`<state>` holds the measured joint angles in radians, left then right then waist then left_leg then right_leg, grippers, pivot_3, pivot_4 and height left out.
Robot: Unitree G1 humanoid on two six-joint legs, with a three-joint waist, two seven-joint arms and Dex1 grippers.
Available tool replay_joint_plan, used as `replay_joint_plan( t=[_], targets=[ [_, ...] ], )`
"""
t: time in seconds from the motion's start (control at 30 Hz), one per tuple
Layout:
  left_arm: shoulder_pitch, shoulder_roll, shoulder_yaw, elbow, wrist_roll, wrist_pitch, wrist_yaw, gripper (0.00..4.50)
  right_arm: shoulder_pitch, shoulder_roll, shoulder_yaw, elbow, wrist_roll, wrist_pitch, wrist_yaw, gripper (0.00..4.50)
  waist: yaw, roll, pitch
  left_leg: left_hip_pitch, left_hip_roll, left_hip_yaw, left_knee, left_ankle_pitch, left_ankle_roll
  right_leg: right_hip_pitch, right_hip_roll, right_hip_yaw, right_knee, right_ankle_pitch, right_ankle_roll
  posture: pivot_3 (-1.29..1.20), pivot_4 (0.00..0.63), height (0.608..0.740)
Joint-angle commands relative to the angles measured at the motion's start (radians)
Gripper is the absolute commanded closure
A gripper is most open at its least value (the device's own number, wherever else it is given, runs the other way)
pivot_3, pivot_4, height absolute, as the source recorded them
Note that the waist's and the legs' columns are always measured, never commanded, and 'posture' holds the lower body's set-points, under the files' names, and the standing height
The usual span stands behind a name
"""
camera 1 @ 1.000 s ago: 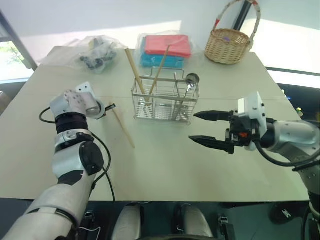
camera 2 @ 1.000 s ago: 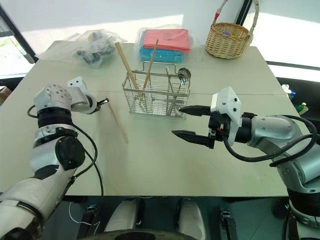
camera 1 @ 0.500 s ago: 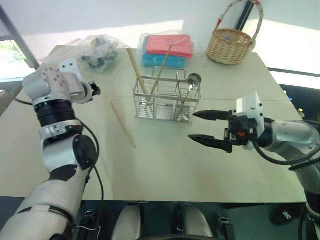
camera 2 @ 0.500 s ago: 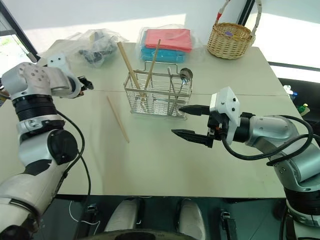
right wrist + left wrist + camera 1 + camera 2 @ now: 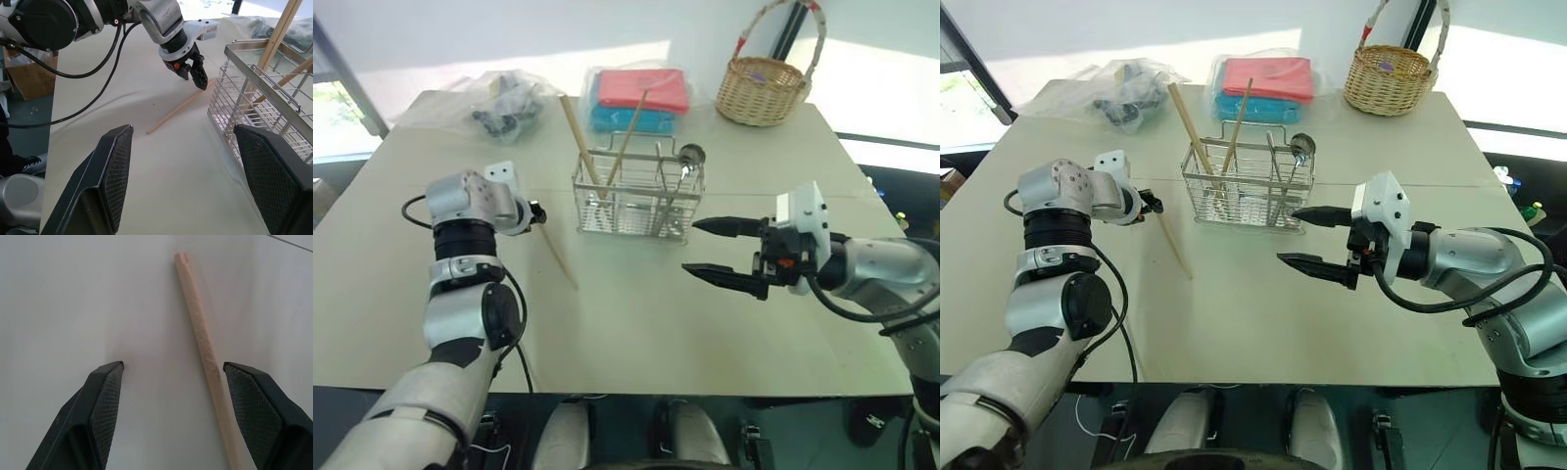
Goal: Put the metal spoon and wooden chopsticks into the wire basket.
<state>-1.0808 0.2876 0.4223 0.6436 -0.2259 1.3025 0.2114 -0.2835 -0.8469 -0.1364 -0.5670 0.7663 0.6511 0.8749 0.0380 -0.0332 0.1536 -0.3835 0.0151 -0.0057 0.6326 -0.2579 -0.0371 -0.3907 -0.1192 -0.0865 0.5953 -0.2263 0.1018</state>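
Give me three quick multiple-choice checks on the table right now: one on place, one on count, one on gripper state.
1. Where is the loose chopstick?
A. Flat on the table, to the robot's left of the wire basket
B. Inside the wicker basket
C. Between the right gripper's fingers

2. How many chopsticks stand in the wire basket?
A. None
B. Two
C. Five

3. What state is the left gripper in?
A. Shut on the spoon
B. Shut on a chopstick
C. Open

Answers: 1 A, it lies bare on the tabletop beside the rack. 2 B, two tan sticks lean out of its top. 3 C, the left wrist view shows its fingers spread, the stick lying free between them.
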Motion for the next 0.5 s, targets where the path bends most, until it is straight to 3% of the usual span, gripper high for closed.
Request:
replay_joint_plan(
  t=[0.03, 0.07, 0.17, 0.33, 0.5],
  targets=[
    [-0.006, 0.012, -0.006, 0.044, 0.014, -0.015, -0.008, 1.06, -0.002, -0.01, -0.041, -0.038, 0.017, -0.001, -0.011, 1.1, 0.0, 0.0, 0.0, 0.001, 0.0, 0.0, 0.0, 0.0, 0.0, 0.001, 0.0, 0.0, 0.0, 0.0, 0.0, 0.0, 0.15, 0.706],
    [-0.008, 0.013, -0.006, 0.05, 0.013, -0.017, -0.009, 1.06, 0.001, -0.009, -0.042, -0.04, 0.018, 0.0, -0.014, 1.1, 0.0, 0.0, 0.0, 0.001, 0.0, 0.0, 0.0, 0.0, 0.0, 0.001, 0.0, 0.0, 0.0, 0.0, 0.0, 0.0, 0.15, 0.706],
    [-0.013, 0.012, -0.001, 0.062, 0.012, -0.02, -0.004, 1.92, 0.01, -0.007, -0.047, -0.047, 0.021, 0.0, -0.019, 1.1, 0.0, 0.0, 0.0, 0.002, 0.0, 0.0, 0.0, 0.0, 0.0, 0.001, 0.0, 0.0, 0.0, 0.0, 0.0, 0.0, 0.15, 0.706],
    [-0.023, 0.002, 0.008, 0.064, 0.015, -0.018, 0.009, 4.3, 0.022, -0.003, -0.047, -0.05, 0.018, -0.004, -0.029, 1.1, 0.006, 0.0, 0.0, 0.001, 0.0, 0.0, 0.0, 0.0, 0.0, 0.002, -0.001, 0.0, 0.0, 0.0, 0.0, 0.0, 0.15, 0.706],
    [-0.024, -0.006, 0.024, 0.052, 0.018, -0.009, 0.028, 4.45, 0.009, -0.003, -0.042, -0.038, 0.015, -0.007, -0.031, 1.1, 0.004, 0.0, 0.0, 0.0, -0.001, 0.0, 0.0, 0.0, 0.0, 0.001, -0.001, 0.0, 0.0, 0.0, 0.0, 0.0, 0.15, 0.706]
  ],
)
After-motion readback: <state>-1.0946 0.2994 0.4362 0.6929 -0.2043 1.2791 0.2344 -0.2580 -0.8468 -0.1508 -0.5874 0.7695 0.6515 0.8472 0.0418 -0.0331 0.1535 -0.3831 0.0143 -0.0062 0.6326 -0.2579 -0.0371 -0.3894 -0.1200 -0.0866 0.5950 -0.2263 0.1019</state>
